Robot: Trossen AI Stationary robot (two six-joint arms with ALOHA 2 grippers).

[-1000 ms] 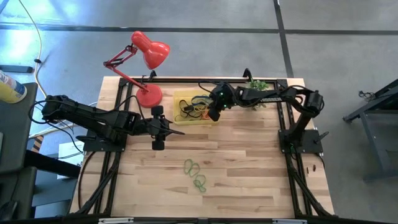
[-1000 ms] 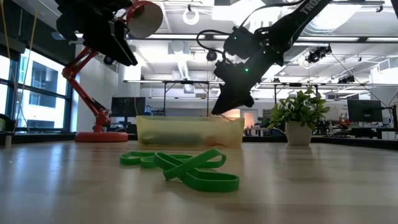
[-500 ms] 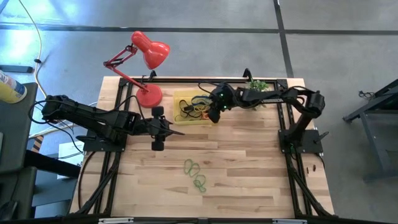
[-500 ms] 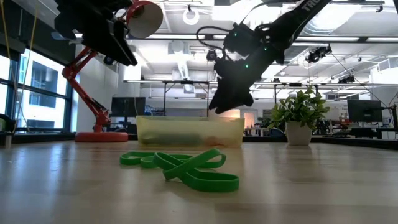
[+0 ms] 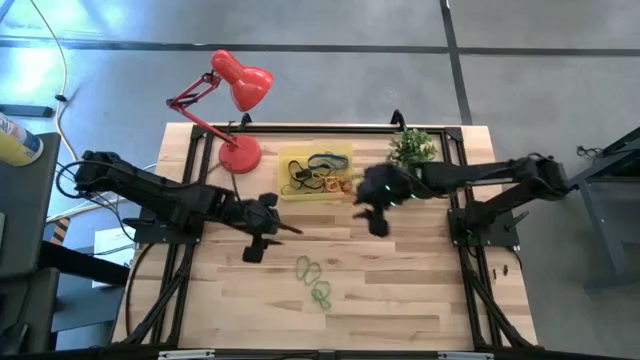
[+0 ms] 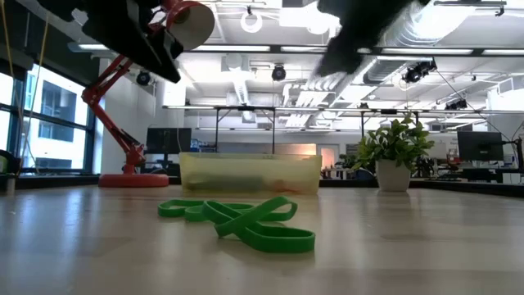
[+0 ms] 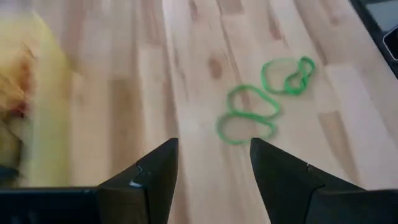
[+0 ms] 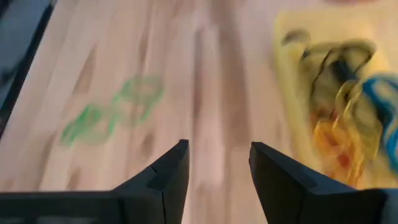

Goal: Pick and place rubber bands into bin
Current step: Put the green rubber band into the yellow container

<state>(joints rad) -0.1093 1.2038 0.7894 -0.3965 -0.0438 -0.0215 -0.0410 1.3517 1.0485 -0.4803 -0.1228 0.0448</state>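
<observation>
Rubber bands (image 5: 312, 279) lie between both arms' spread fingers (image 7: 149, 180).

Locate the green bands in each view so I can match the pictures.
High: green bands on bare wood, front centre.
Low: foreground, centre.
Left wrist: ahead of the open fingers.
Right wrist: blurred, ahead.
Shared landmark: the yellow bin, behind the bands in low view.

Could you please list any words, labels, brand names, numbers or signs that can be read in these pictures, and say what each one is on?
None can be read.
Yellow bin, red desk lamp and green rubber bands: no lettering shows.
Monitors in the room behind: too small to read.
Right arm, low view: blurred, any marking unreadable.
</observation>
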